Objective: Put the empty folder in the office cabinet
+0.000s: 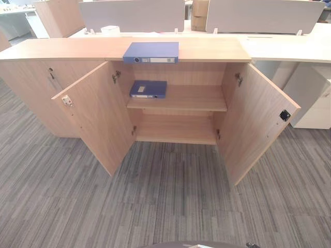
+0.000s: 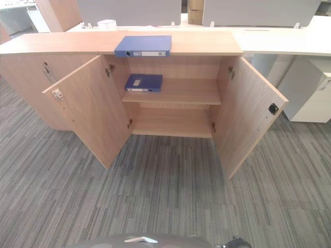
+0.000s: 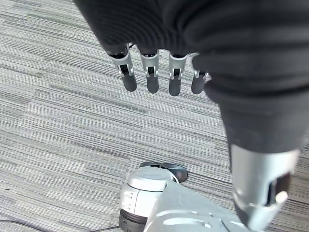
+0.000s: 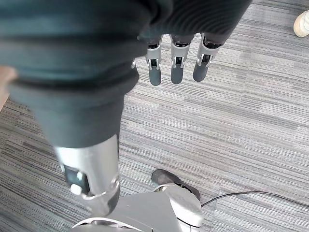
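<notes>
Blue folder lies crosswise on the cabinet top, far ahead; our left hand and right hand hang relaxed, empty.

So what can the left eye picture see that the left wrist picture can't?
The left eye view alone shows the light wooden cabinet with both doors open, a blue ring-binder folder lying on its top and a second blue box folder on its upper shelf. The left wrist view alone shows the left hand, fingers straight, holding nothing. Both show the grey striped carpet.
</notes>
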Tool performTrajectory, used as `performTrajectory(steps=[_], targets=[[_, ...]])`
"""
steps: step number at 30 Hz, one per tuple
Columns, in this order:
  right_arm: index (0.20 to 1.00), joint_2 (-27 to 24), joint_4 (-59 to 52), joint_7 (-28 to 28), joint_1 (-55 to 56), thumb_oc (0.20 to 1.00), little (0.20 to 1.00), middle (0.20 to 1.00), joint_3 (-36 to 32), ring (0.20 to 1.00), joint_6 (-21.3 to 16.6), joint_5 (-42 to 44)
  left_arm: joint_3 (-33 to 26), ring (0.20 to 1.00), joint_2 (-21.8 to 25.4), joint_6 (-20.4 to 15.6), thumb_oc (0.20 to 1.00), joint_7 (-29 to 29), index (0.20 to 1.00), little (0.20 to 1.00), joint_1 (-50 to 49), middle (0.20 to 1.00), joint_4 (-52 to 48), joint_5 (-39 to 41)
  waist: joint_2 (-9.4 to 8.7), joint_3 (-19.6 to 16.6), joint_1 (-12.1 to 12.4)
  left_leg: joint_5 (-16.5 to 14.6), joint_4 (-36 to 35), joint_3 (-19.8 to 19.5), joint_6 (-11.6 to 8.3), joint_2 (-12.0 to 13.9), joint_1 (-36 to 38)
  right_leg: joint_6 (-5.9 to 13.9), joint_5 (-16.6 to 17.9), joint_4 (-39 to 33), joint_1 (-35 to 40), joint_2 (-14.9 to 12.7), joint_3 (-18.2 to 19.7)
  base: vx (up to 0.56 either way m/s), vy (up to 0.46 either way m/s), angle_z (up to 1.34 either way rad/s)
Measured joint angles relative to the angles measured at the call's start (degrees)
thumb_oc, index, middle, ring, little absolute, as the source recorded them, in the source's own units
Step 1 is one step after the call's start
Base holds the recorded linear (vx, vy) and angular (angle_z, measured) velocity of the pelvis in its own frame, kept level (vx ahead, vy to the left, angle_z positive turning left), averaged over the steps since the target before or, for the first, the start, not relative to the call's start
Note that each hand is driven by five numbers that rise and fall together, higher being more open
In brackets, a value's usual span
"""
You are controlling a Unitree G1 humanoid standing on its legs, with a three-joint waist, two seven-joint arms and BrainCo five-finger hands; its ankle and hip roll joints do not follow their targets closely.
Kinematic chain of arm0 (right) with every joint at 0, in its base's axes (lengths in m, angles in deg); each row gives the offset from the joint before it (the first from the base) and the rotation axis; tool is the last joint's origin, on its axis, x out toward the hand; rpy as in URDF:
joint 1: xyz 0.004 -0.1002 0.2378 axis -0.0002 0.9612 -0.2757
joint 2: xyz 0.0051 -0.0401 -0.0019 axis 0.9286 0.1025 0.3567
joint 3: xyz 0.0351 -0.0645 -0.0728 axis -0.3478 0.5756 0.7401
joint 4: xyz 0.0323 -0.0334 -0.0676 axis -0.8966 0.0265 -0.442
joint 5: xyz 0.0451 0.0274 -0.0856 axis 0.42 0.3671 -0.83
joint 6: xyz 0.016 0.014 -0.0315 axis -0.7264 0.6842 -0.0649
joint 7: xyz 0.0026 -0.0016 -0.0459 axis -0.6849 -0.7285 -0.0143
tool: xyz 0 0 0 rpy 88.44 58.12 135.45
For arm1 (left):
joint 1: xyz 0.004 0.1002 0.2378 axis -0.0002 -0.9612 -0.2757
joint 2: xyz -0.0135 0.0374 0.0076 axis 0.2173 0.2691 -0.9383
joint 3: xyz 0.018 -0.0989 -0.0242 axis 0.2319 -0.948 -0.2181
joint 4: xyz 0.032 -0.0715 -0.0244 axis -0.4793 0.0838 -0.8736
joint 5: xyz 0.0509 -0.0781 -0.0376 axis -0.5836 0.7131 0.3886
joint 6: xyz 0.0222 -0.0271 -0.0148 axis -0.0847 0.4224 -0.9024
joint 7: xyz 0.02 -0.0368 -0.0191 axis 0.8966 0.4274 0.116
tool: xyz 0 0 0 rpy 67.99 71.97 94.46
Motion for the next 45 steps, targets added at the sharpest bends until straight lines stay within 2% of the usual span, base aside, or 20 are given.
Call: performTrajectory(steps=[4, 7, 11, 12, 16, 19, 22, 23, 24, 25, 26, 28, 29, 31, 33, 37, 38, 41, 43, 45], targets=[[1.000, 0.0, 0.8, 0.0, -1.7, 1.000, 1.000, 1.000, 0.6, 1.000, 0.0, 0.0, -0.4, 1.000, 0.5, 0.0, 1.000, 0.1, 1.000, 1.000, 1.7, 1.000, 0.1, 0.3, 0.25, 2.3, 1.0, -0.3, 3.9, -0.4, -1.07, 0.1, -1.9, -0.40, -0.3, 0.1, -0.2, 0.1, -0.1, -0.04, -0.076, 0.03], [1.000, -0.7, 1.2, 0.3, -5.1, 1.000, 1.000, 1.000, 0.9, 1.000, 0.0, 0.0, -0.3, 1.000, 1.4, 0.0, 1.000, 0.4, 1.000, 1.000, 6.1, 1.000, -0.4, 2.2, -2.80, 6.2, 2.9, 1.2, 16.1, -1.2, -4.13, -1.4, -10.6, -1.72, 2.0, -1.9, -0.6, -2.4, -0.1, -0.01, -0.029, -0.04], [1.000, -1.8, 1.6, 0.7, -6.7, 1.000, 1.000, 1.000, 0.8, 1.000, -0.1, 0.0, -0.3, 1.000, 1.3, -0.3, 1.000, 0.7, 1.000, 1.000, 7.1, 1.000, -1.0, 3.0, -1.89, 8.0, 3.5, 3.2, 25.0, -3.3, -5.81, -1.2, -15.0, -2.99, 1.4, -1.7, -0.6, -1.9, -0.1, 0.17, 0.002, 0.16], [1.000, -2.2, 4.3, 0.8, -9.9, 1.000, 1.000, 1.000, 0.8, 1.000, 0.7, 0.0, -0.1, 1.000, 1.1, -0.2, 1.000, 0.7, 1.000, 1.000, 8.9, 1.000, -1.6, 4.4, -1.94, 9.9, 3.4, 2.8, 26.7, -0.2, -5.57, 0.2, -22.4, -3.23, 1.2, -4.5, 1.2, -1.8, 0.1, 0.41, 0.144, 0.09], [1.000, -2.5, 3.7, 1.3, -8.5, 1.000, 1.000, 1.000, 1.4, 1.000, 1.0, -0.4, 0.0, 1.000, 1.0, -0.2, 1.000, 0.8, 1.000, 1.000, 5.7, 1.000, -0.1, 4.4, 0.08, 7.7, 4.5, 5.3, -1.8, 0.8, -6.81, 4.0, -18.6, -0.86, 2.5, -12.6, 7.2, 0.6, 0.1, 0.42, 0.147, -0.24], [1.000, -2.4, 3.8, 1.2, -7.2, 1.000, 1.000, 1.000, 1.2, 1.000, 1.2, -0.4, -0.4, 1.000, 1.0, 0.1, 1.000, 1.1, 1.000, 1.000, 4.6, 1.000, 0.9, 4.5, 1.29, 6.8, 5.9, 8.5, -3.3, -0.5, -6.70, 5.2, -18.6, -2.50, 4.0, -13.7, 10.1, 1.2, 1.4, 0.36, 0.184, -0.30], [1.000, -2.6, 4.9, 1.2, -6.8, 1.000, 1.000, 1.000, 0.6, 1.000, 1.2, -0.5, -2.3, 1.000, 0.3, -0.1, 1.000, 1.3, 1.000, 1.000, 3.1, 1.000, 0.6, 5.6, 1.92, 5.9, 7.3, 8.8, -4.0, 0.1, -6.76, 4.7, -16.7, 1.10, 2.7, -15.6, 13.6, 0.7, 5.5, 0.48, 0.285, -0.77], [1.000, -2.7, 5.7, 1.2, -6.3, 1.000, 1.000, 1.000, -0.2, 1.000, 1.1, -0.8, -2.7, 1.000, -1.2, 0.1, 1.000, 1.4, 1.000, 1.000, 1.2, 1.000, 0.8, 5.6, 2.10, 3.8, 7.4, 10.5, -4.1, 0.0, -3.67, 2.3, -14.2, 2.71, 1.7, -15.9, 15.7, -1.4, 7.8, 0.17, 0.118, -0.71], [1.000, -2.7, 5.7, 1.2, -6.3, 1.000, 1.000, 1.000, -0.2, 1.000, 1.1, -0.8, -2.7, 1.000, -1.2, 0.1, 1.000, 1.4, 1.000, 1.000, 1.2, 1.000, 0.8, 5.6, 2.10, 3.8, 7.4, 10.5, -4.1, 0.0, -3.67, 2.3, -14.2, 2.71, 1.7, -15.9, 15.7, -1.4, 7.8, 0.49, 0.351, -0.90], [1.000, -2.2, 4.5, 1.0, -3.6, 1.000, 1.000, 1.000, -0.4, 1.000, 1.1, -1.5, -2.6, 1.000, -1.1, 0.2, 1.000, 1.5, 1.000, 1.000, 0.6, 1.000, 0.6, 5.5, 1.29, 2.2, 6.7, 13.5, -4.1, 1.2, 0.37, -0.1, -10.5, 5.35, -0.1, -15.8, 18.9, -4.1, 7.4, 0.41, 0.355, -0.29], [1.000, -1.3, 4.2, 0.3, -1.4, 1.000, 1.000, 1.000, -1.5, 1.000, 0.9, -1.6, -2.9, 1.000, -0.4, -0.4, 1.000, 1.4, 1.000, 1.000, 1.5, 1.000, 0.5, 5.4, -0.24, 1.3, 6.5, 11.6, -3.6, 1.8, 2.56, -2.0, -8.1, 8.03, 0.3, -12.1, 18.3, -6.0, 6.1, 0.57, 0.644, -0.44], [1.000, -0.4, 4.1, 0.1, -0.9, 1.000, 1.000, 1.000, -4.4, 1.000, 1.1, -1.5, -5.7, 1.000, -0.6, -0.8, 1.000, 1.4, 1.000, 1.000, 2.3, 1.000, 1.8, 4.9, 0.31, 0.7, 5.6, 8.2, -4.1, 3.1, 3.77, -2.1, -4.2, 10.93, -1.6, 1.4, 14.6, -7.4, 4.6, 0.33, 0.509, -0.50], [1.000, -1.4, 1.5, 0.1, -0.2, 1.000, 1.000, 1.000, -2.5, 1.000, 1.1, -1.4, -5.0, 1.000, -0.9, -0.6, 1.000, 1.4, 1.000, 1.000, 2.4, 1.000, 2.6, 4.9, 1.11, 0.3, 3.8, 5.6, -4.0, 2.5, 5.21, -3.2, -2.0, 9.98, 0.0, 30.3, 1.4, -12.4, 1.5, 0.26, 0.262, -0.28], [1.000, -0.8, 1.3, 0.0, 2.6, 1.000, 1.000, 1.000, -1.6, 1.000, 1.2, -1.0, -2.0, 1.000, 0.8, -1.2, 1.000, 1.4, 1.000, 1.000, 3.3, 1.000, 2.1, 5.0, -1.21, -2.4, 1.5, 2.4, -4.1, 1.0, 7.90, -7.9, -1.0, 8.96, -0.9, 36.7, -7.2, -20.4, 0.0, 0.24, 0.129, 0.26], [1.000, -1.0, 1.2, 0.7, 2.5, 1.000, 1.000, 1.000, -1.7, 1.000, 1.3, 1.0, -1.5, 1.000, 1.7, -1.4, 1.000, 1.7, 1.000, 1.000, 5.1, 1.000, 1.8, 5.2, -0.88, -2.3, 1.0, 2.4, -3.5, -0.1, 8.16, -9.3, -0.2, 9.07, -1.8, 31.3, -12.6, -23.5, -1.9, 0.20, -0.048, 0.38], [1.000, -1.0, 1.0, 1.1, 0.0, 1.000, 1.000, 1.000, -1.7, 1.000, 1.2, 2.2, -1.4, 1.000, 2.6, -1.4, 1.000, 2.1, 1.000, 1.000, 6.4, 1.000, 1.1, 5.7, 0.03, 0.2, 0.7, 2.7, -3.1, -0.9, 7.58, -8.3, 1.6, 10.05, 0.0, 15.3, -12.8, -19.3, -2.5, 0.28, -0.130, 0.27], [1.000, -1.4, -0.6, 1.3, -0.9, 1.000, 1.000, 1.000, -1.9, 1.000, 0.9, 3.2, -2.6, 1.000, 1.9, -1.6, 1.000, 2.3, 1.000, 1.000, 6.1, 1.000, 0.5, 5.7, 0.90, 1.8, -0.3, -0.7, -2.4, -3.2, 4.77, -6.5, 2.6, 11.54, 3.4, 3.3, -12.1, -13.4, -2.3, 0.28, -0.098, 0.30], [1.000, -0.7, -1.5, 1.3, -2.3, 1.000, 1.000, 1.000, -1.9, 1.000, 0.6, 4.0, -2.6, 1.000, 1.8, -1.2, 1.000, 2.4, 1.000, 1.000, 5.7, 1.000, 1.3, 5.6, -0.91, 4.2, -1.7, -1.1, -2.2, -4.0, 3.99, -6.8, 5.3, 11.36, 9.1, -3.5, -10.9, -10.0, -1.3, 0.24, -0.116, 0.46], [1.000, 0.3, -0.7, 1.3, -0.6, 1.000, 1.000, 1.000, -2.2, 1.000, 0.7, 4.8, -2.2, 1.000, 2.1, -1.3, 1.000, 2.5, 1.000, 1.000, 4.8, 1.000, 1.0, 5.4, -3.28, 4.3, -2.1, -2.5, -3.4, -5.0, 2.42, -7.3, 8.5, 8.27, 12.9, -5.1, -8.4, -8.6, 0.0, 0.21, -0.172, 0.69], [1.000, 0.2, 0.0, 1.3, 0.0, 1.000, 1.000, 1.000, -3.9, 1.000, 0.7, 4.8, -2.0, 1.000, 1.2, -1.5, 1.000, 2.4, 1.000, 1.000, 3.5, 1.000, -0.2, 4.8, -2.31, 3.9, -1.6, -4.1, -3.4, -4.7, 0.40, -4.7, 10.3, 4.99, 14.7, -6.3, -6.2, -6.3, -1.0, 0.19, -0.166, 0.22]])
